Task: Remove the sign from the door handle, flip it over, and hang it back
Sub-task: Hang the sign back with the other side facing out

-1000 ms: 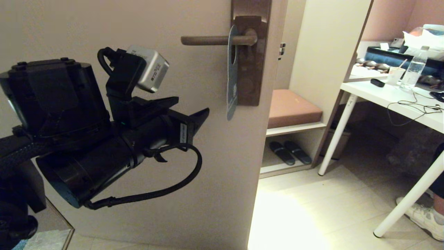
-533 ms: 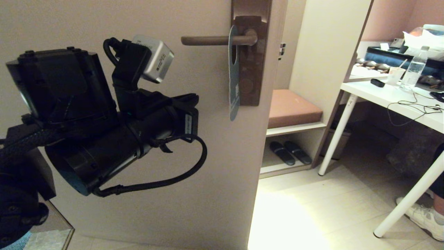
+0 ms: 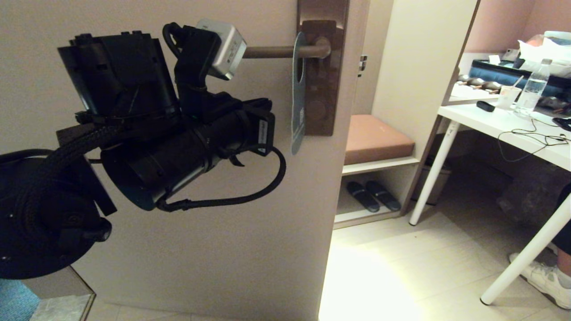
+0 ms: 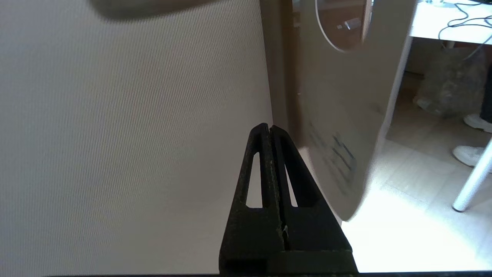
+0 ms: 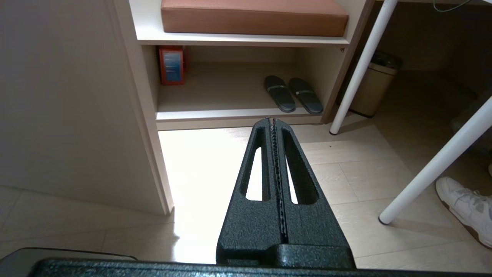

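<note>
The sign (image 3: 298,91) hangs edge-on from the door handle (image 3: 279,52), a slim brown bar on a tall brown backplate (image 3: 324,80). In the left wrist view the sign's off-white face (image 4: 340,100) shows, with its round hole up at the bar. My left gripper (image 4: 270,127) is shut with nothing in it, its tips close beside the sign's lower half and just off the door face. In the head view the left arm (image 3: 178,142) fills the left side, level with the sign's lower end. My right gripper (image 5: 273,120) is shut and empty, low, pointing nearly level.
Past the door edge stands a shelf unit with a brown cushion (image 3: 377,138) and slippers (image 3: 372,195) below. A white table (image 3: 504,125) with a bottle, cup and cables stands to the right on slanted legs. A person's shoe (image 3: 542,278) is by one leg.
The left gripper went from open to shut. The left arm rose and moved right, closer to the sign. The sign swung slightly on the handle.
</note>
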`<state>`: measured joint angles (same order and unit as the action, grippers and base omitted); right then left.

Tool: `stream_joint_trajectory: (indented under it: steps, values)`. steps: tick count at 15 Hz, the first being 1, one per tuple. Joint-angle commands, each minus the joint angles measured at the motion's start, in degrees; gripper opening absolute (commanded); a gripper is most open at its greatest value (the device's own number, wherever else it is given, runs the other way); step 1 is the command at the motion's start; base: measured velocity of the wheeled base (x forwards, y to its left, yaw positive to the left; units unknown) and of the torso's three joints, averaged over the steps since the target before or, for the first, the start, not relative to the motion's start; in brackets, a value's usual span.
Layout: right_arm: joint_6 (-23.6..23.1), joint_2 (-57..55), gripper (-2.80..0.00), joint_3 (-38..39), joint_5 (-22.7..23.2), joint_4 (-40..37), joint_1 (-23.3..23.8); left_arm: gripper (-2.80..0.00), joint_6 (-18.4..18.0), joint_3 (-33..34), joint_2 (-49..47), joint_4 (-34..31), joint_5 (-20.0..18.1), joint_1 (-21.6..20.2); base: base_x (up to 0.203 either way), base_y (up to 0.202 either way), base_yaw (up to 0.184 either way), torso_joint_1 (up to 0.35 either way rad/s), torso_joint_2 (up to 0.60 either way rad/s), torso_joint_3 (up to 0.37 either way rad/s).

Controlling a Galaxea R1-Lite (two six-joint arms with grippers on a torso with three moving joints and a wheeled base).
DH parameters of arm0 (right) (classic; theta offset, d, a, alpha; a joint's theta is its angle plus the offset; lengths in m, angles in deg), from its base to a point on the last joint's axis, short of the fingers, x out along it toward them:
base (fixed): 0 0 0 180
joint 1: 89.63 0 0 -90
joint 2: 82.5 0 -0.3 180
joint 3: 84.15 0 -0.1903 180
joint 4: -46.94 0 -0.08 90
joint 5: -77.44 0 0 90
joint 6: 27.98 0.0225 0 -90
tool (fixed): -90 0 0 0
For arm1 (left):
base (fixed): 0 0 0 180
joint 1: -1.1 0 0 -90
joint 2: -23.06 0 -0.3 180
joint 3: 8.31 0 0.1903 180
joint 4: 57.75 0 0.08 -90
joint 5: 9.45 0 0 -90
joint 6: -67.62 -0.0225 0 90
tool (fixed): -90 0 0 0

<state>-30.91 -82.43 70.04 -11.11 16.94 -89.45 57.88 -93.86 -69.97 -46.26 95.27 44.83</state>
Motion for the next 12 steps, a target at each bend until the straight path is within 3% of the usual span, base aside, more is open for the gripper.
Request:
stream_joint_trajectory:
  steps: [1,12]
  values:
    - [-0.1,-0.1,-2.80,0.0,0.0,0.0,0.0,-2.80,-0.6,-1.4,-1.8,0.2,0.1,1.0,0.000,0.000,0.000,0.000,0.00,0.000]
    - [-0.1,-0.1,-2.80,0.0,0.0,0.0,0.0,-2.80,-0.7,-8.7,-7.2,0.1,0.1,3.7,0.000,0.000,0.000,0.000,0.00,0.000]
